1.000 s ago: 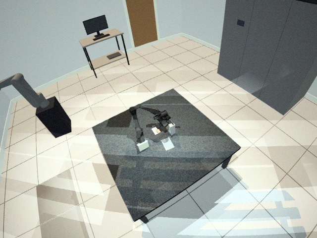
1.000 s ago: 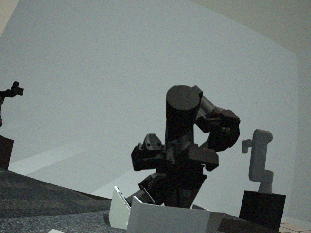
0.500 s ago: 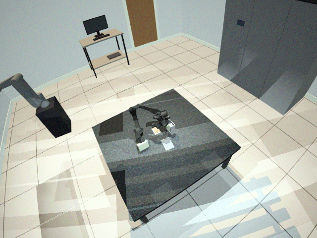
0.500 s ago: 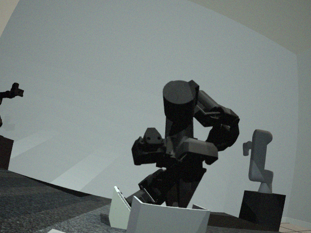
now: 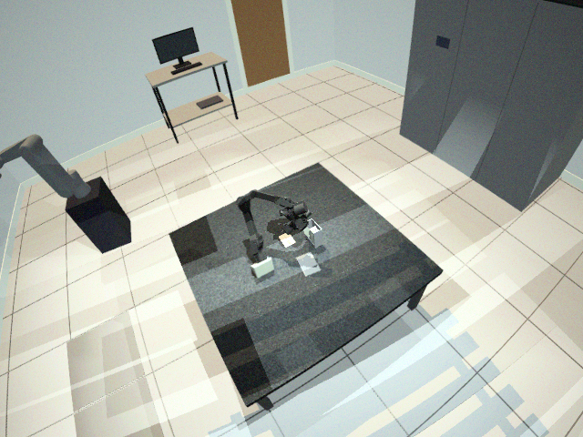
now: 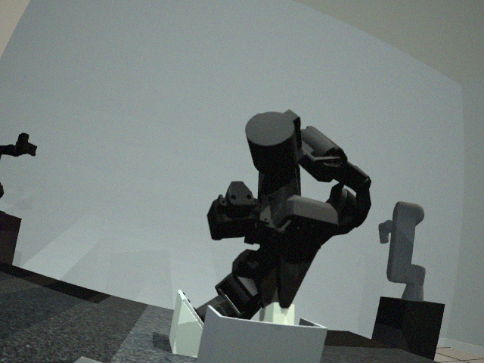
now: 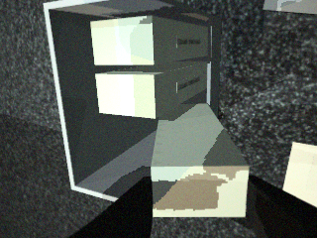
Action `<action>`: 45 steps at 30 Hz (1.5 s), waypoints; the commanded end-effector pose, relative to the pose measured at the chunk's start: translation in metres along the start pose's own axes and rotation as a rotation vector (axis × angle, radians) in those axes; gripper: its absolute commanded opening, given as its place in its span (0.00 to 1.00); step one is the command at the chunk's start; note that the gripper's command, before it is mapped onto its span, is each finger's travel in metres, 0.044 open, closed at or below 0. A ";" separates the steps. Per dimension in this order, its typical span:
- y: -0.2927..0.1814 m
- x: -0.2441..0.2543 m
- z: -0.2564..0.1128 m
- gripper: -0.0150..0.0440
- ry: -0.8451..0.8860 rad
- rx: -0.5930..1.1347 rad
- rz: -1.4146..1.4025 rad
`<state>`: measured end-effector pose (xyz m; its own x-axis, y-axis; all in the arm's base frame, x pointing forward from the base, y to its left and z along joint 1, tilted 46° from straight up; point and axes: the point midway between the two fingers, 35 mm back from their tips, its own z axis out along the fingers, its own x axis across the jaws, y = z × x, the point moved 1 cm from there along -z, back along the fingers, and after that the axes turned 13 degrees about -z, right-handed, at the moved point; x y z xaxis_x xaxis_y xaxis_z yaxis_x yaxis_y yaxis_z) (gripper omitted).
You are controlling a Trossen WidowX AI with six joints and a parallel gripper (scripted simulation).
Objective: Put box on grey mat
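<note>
Relative to the bin: our claw points down above it, pinching one QSFP-100G box; two boxes stand inside. Reach code unreadable, so we cannot tell which is ER.

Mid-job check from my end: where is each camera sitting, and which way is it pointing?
Top: high above, looking obliquely down at the dark table; the whole arm shows, base to gripper.
Exterior: low, near tabletop height, facing the arm across the bin; gripper and arm show.
Wrist: on the arm by the gripper, looking down into the bin; only dark fingers show, gripping a box.
Exterior and wrist share the bin and gripped box.
</note>
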<state>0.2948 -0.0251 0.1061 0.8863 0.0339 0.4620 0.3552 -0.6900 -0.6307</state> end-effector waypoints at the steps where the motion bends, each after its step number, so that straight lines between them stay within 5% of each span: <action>1: 0.000 -0.001 -0.006 0.52 -0.003 -0.003 -0.001; 45: -0.012 -0.056 -0.032 0.52 -0.005 -0.003 0.002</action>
<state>0.2352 -0.0416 0.1082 0.8878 0.0340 0.4590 0.3524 -0.6915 -0.6306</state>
